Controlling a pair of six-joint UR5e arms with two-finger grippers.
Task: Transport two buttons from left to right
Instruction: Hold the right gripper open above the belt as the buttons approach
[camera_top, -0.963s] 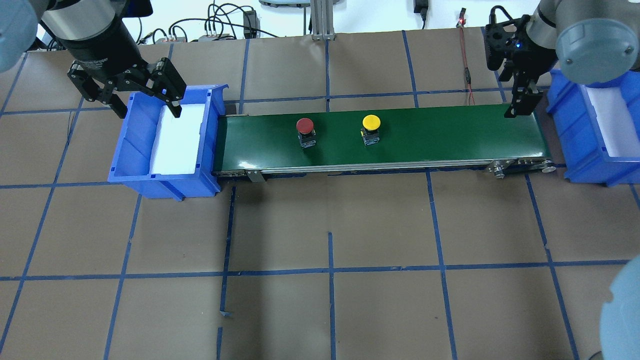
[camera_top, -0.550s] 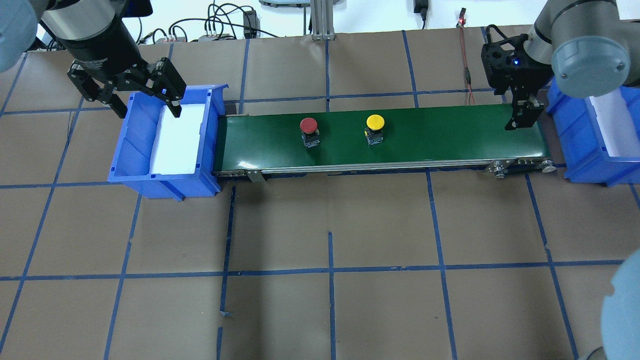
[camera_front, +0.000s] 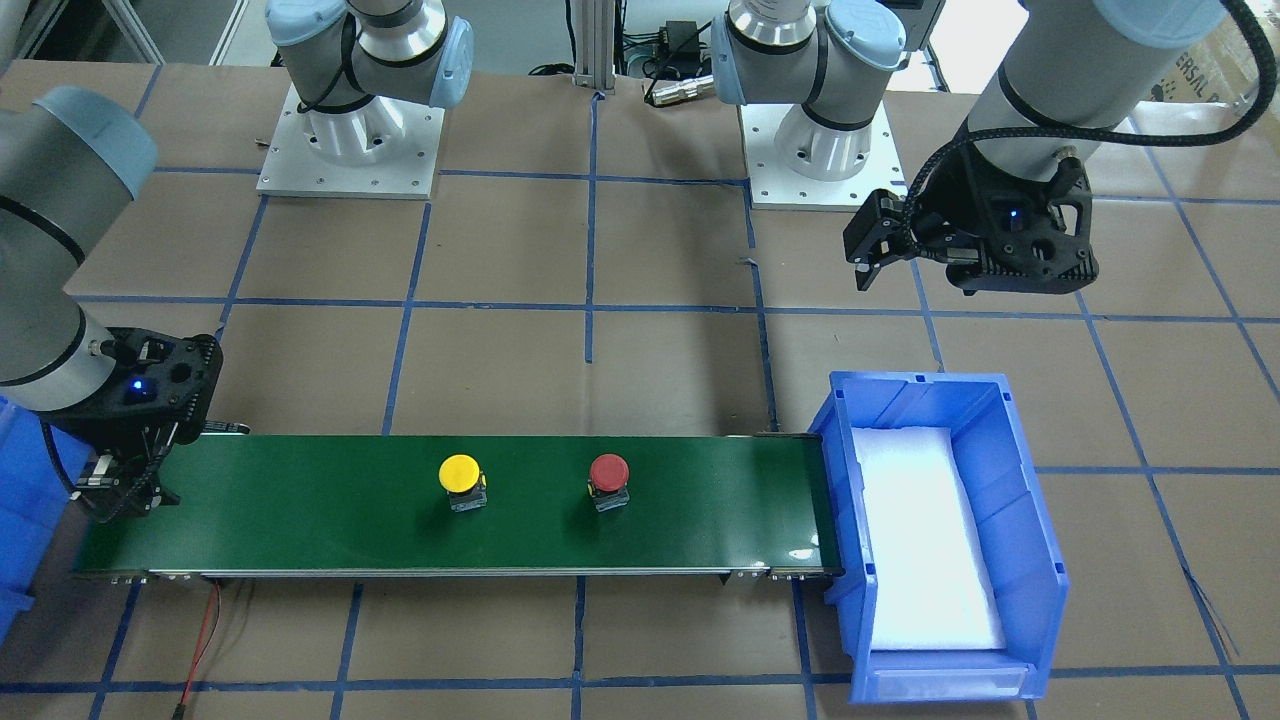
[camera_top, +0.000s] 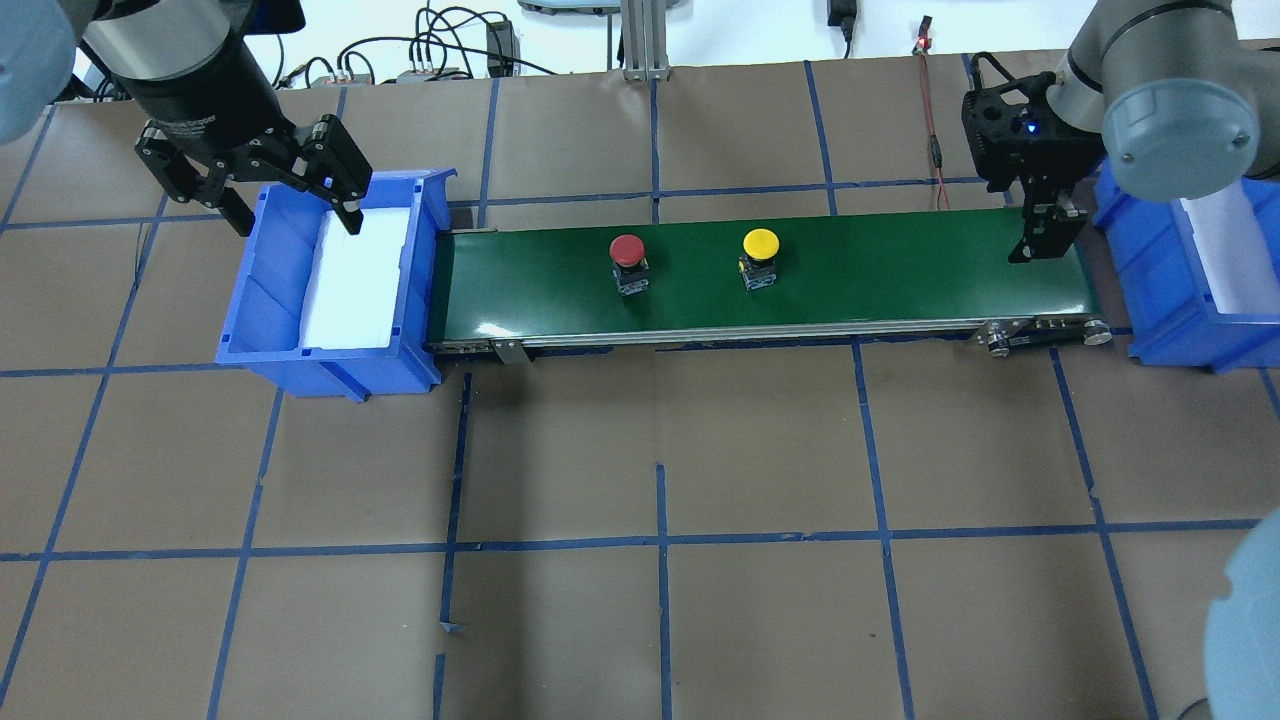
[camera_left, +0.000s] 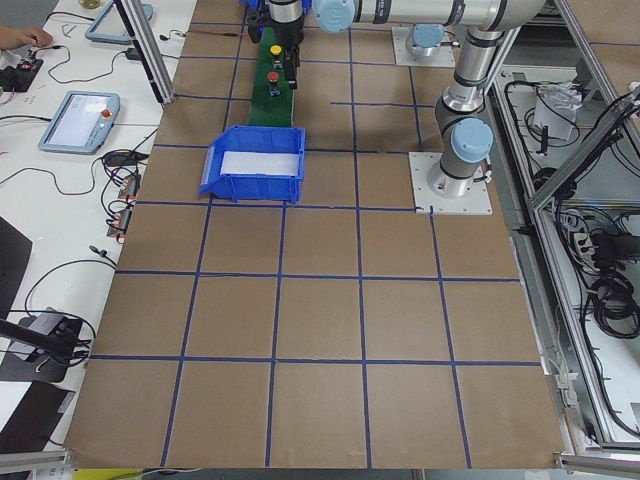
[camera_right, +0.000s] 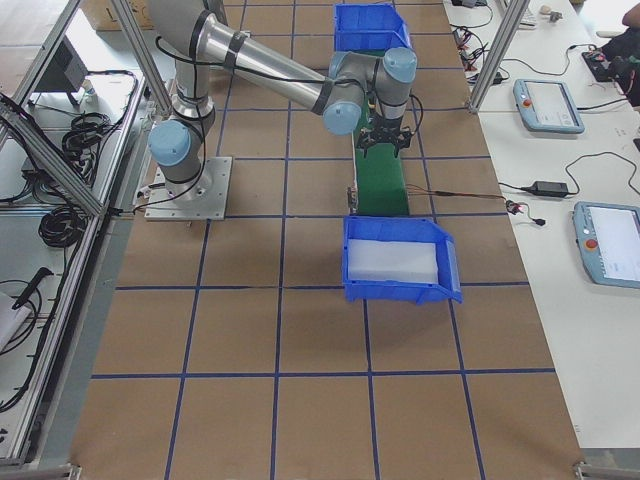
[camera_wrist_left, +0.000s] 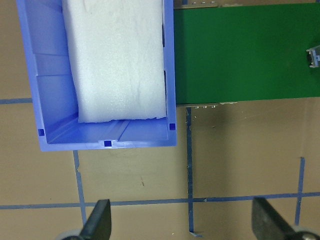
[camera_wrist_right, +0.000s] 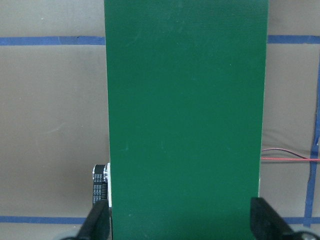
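Two buttons stand upright on the green conveyor belt (camera_top: 880, 270), well apart from each other: the red button (camera_top: 627, 251) left of mid-belt, the yellow button (camera_top: 760, 244) near the middle. Neither is held. They probably sit there so that the belt, bridging the left blue bin (camera_top: 265, 290) and the right blue bin (camera_top: 1150, 290), brings them within the right arm's reach. The right hand (camera_top: 1042, 240) hangs low over the belt's right end, fingers spread wide and holding nothing, likely waiting for them. The left hand (camera_top: 296, 210) hovers over the left bin's far rim, likewise wide open and empty. That bin shows only its white foam liner (camera_top: 355, 280). The right wrist view shows bare belt, the left wrist view cuts off a grey base at its edge, and the right bin is partly hidden by the arm's elbow and the frame's edge.
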